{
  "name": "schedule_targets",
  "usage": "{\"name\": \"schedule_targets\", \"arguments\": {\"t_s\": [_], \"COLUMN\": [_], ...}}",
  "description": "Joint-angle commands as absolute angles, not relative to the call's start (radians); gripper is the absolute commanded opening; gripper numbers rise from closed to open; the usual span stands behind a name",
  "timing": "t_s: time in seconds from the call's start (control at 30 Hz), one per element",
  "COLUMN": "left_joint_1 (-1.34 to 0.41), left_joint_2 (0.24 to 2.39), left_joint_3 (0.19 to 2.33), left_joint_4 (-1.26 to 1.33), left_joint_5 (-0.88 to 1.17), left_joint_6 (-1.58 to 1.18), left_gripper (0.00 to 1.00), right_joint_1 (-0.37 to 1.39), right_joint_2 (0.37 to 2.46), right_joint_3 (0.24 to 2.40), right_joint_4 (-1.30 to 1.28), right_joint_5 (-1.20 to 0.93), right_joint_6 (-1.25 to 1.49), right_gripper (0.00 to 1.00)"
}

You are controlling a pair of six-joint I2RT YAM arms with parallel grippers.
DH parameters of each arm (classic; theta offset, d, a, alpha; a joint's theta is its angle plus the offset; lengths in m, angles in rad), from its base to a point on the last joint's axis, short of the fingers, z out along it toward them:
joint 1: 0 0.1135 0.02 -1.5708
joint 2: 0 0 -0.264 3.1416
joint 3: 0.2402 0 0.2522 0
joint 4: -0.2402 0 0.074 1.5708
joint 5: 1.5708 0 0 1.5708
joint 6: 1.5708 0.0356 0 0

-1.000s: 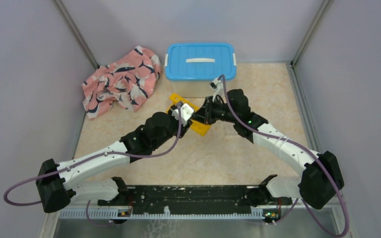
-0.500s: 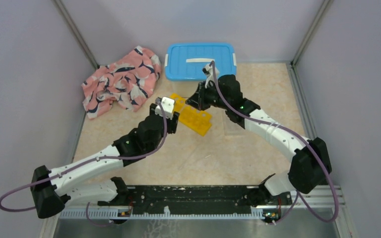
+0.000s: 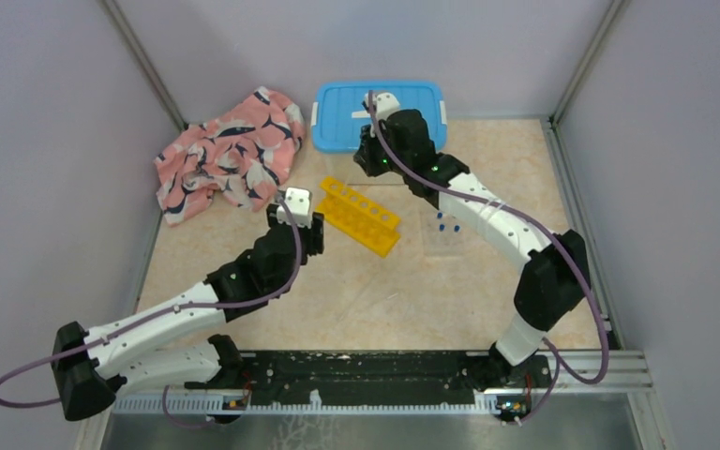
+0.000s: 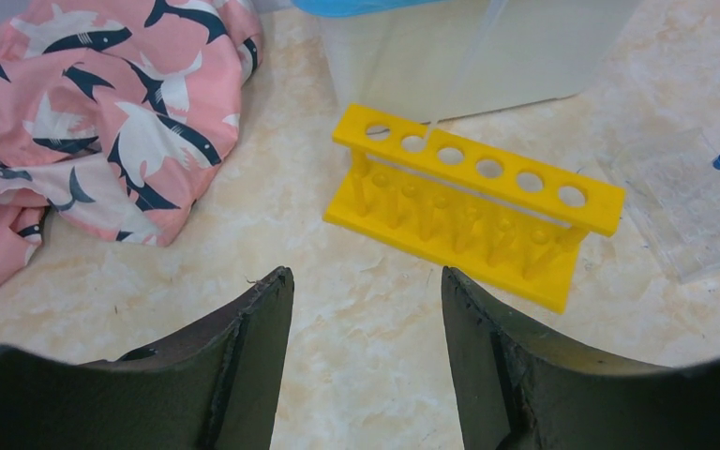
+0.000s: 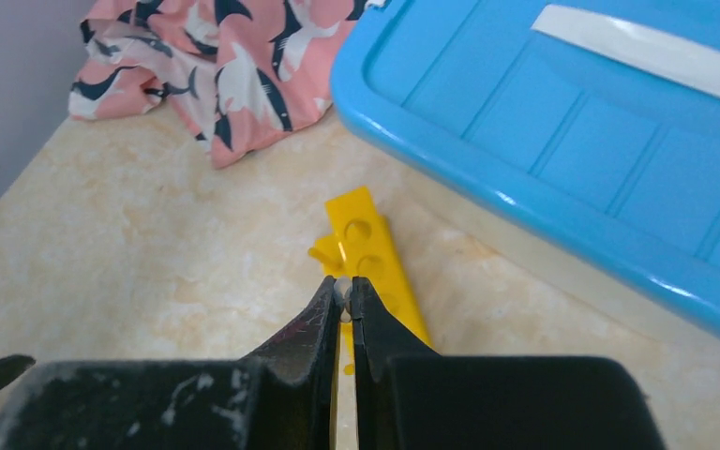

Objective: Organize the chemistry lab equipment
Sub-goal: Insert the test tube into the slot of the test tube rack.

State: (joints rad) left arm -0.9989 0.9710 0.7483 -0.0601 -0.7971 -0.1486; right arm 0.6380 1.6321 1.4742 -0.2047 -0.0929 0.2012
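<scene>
Yellow plastic, the rack [image 3: 361, 216] stands upright on the table with nothing touching it. Left of the rack, the left gripper [image 4: 366, 281] has backed off from it and widened; its jaws stand apart and empty. Behind the rack, the right gripper [image 5: 347, 286] has lifted away toward the bin [image 3: 380, 103], jaws pressed together, with a pale speck at the tips that I cannot identify. Right of the rack lie the blue-capped tubes [image 3: 442, 225], none in its holes. Placing the rack looks finished; loading tubes probably comes next.
</scene>
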Motion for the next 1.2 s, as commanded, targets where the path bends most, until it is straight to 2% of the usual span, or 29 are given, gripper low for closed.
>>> {"name": "schedule_targets", "arguments": {"t_s": [0.0, 0.33, 1.17], "left_joint_1": [-1.003, -1.003, -1.003], "left_joint_2": [0.979, 1.001, 1.033], "left_joint_3": [0.723, 0.687, 0.666], "left_joint_4": [-0.067, -0.033, -0.007], "left_joint_5": [-0.807, -0.802, -0.790], "left_joint_6": [-0.188, -0.198, -0.193], "left_gripper": [0.65, 0.65, 0.65], "right_joint_1": [0.662, 0.702, 0.749], "right_joint_2": [1.660, 1.718, 1.712], "right_joint_3": [1.581, 1.642, 1.615], "right_joint_4": [-0.254, -0.323, -0.299], "right_joint_5": [0.056, 0.145, 0.162], "right_joint_6": [0.090, 0.018, 0.005], "right_gripper": [0.03, 0.02, 0.02]}}
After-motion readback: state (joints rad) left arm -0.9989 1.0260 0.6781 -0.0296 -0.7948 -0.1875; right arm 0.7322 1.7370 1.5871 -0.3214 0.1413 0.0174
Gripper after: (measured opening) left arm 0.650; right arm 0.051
